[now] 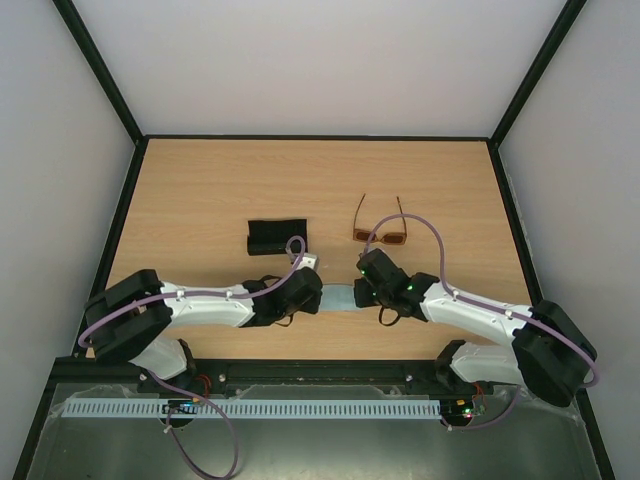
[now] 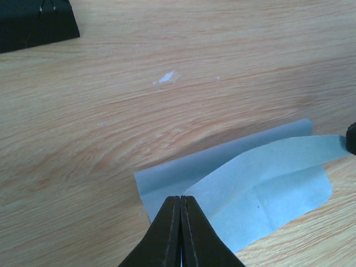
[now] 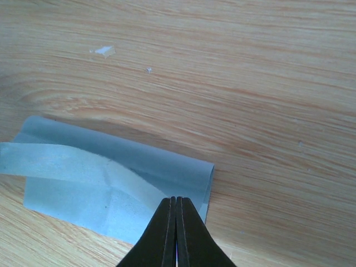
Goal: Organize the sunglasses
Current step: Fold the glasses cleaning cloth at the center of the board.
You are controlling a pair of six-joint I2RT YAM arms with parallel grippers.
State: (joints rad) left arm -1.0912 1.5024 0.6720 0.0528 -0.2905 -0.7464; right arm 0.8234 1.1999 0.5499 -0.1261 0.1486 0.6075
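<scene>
The sunglasses (image 1: 381,235), thin brown frame with amber lenses and temple arms open toward the far side, lie on the table beyond my right gripper, untouched. A light blue cloth (image 1: 340,297) lies between my two grippers, partly folded over itself. My left gripper (image 1: 320,293) is shut, pinching the cloth's (image 2: 261,178) upper layer at its left corner (image 2: 182,198). My right gripper (image 1: 364,291) is shut on the cloth's (image 3: 83,167) right end (image 3: 176,199), where the fold curls over. The sunglasses do not show in either wrist view.
A black oblong case (image 1: 277,236) lies far-left of the cloth; its corner shows in the left wrist view (image 2: 36,25). Small white flecks (image 2: 166,78) lie on the wooden table (image 1: 200,190). Dark frame rails edge the table.
</scene>
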